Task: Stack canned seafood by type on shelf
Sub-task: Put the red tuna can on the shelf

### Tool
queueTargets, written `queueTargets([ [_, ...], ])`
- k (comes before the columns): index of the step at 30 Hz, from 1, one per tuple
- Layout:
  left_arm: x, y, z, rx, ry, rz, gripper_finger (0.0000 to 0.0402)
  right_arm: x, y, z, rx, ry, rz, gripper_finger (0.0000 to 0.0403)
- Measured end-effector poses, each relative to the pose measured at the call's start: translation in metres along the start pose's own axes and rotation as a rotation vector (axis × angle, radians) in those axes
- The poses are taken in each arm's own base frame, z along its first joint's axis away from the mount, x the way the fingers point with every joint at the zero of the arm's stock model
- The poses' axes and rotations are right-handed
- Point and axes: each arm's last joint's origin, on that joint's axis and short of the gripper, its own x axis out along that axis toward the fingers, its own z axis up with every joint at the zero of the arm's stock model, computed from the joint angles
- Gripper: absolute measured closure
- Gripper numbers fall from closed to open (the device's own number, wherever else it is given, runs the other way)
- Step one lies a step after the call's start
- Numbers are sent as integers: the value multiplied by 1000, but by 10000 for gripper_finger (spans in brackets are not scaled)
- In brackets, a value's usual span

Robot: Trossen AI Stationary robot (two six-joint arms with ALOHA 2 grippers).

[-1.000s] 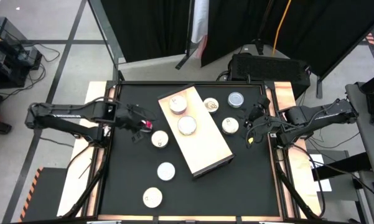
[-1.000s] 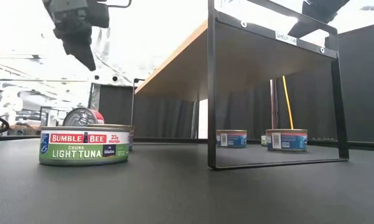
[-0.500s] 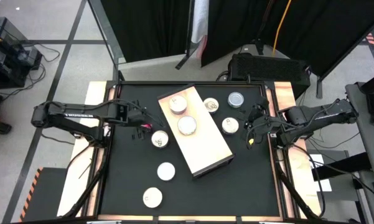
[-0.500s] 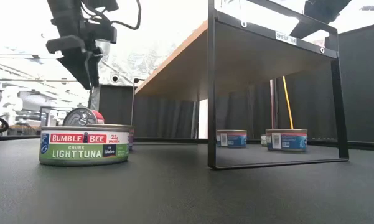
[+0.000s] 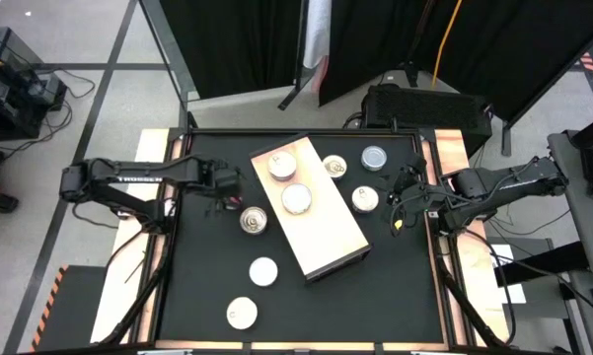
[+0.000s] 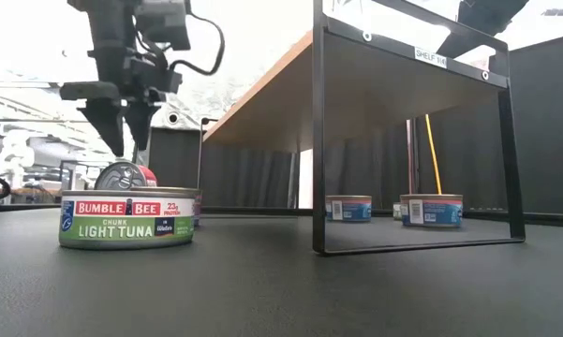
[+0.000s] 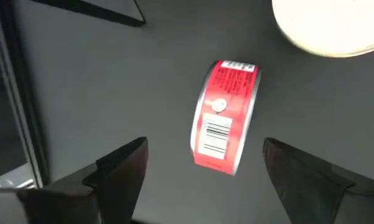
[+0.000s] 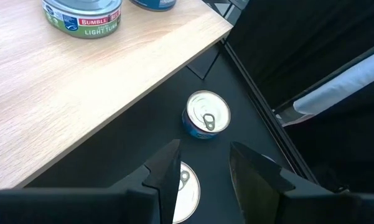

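Note:
A red-labelled can (image 7: 223,115) stands on its edge on the black tabletop, its round lid (image 6: 122,175) facing the near edge. My left gripper (image 7: 205,149) hangs open above it (image 6: 117,131), pointing down, one finger on either side, touching nothing. The light-wood shelf (image 5: 321,232) carries two cans (image 5: 282,166) (image 5: 296,198) on top. More cans lie flat on the table (image 5: 254,221) (image 5: 263,270) (image 5: 242,314) (image 5: 365,199). My right gripper (image 8: 202,171) waits open above the table's right side (image 5: 403,192), holding nothing.
The shelf is a wooden board on a black wire frame (image 6: 317,140) with room beneath it. Two blue-labelled cans (image 6: 348,208) (image 6: 432,210) sit beyond it. A green-labelled tuna can (image 6: 126,218) stands in front of the red can. A blue can (image 8: 205,116) lies below the right gripper.
My left gripper has come down toward the red can, rolled about its own axis, and opened from shut to wide. The red can and the other cans have stayed where they were.

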Motion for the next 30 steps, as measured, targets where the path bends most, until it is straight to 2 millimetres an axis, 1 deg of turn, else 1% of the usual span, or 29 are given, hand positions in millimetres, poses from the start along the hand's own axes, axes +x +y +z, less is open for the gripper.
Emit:
queueTargets([
  [8,17,6,6,-2,47,-59,82,0,1,0,0,8,25,273],
  [11,21,7,7,11,63,-67,91,0,1,0,0,8,25,273],
  [21,34,5,13,29,109,-101,167,0,1,0,0,8,25,273],
  [26,39,4,15,32,125,-106,217,0,1,0,0,8,25,273],
  [30,38,4,15,23,123,-113,256,0,1,0,-1,8,25,273],
])
